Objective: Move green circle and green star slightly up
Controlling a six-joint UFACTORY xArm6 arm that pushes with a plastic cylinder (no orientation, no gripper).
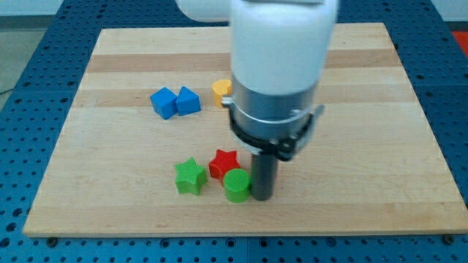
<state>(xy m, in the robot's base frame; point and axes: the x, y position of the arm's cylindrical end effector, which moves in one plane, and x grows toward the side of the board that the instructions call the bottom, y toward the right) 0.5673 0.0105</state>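
Note:
The green circle (236, 185) sits near the board's bottom edge, at the middle. The green star (190, 177) lies just to its left. A red star (224, 164) sits between them, slightly higher, touching or nearly touching the green circle. My tip (262, 197) stands right beside the green circle, on its right side, touching it or almost so. The rod hangs from the large white and grey arm body that fills the view's upper middle.
Two blue blocks (175, 101) sit side by side at the board's upper left. A yellow block (221, 90) is partly hidden behind the arm body. The wooden board (110, 146) lies on a blue perforated table.

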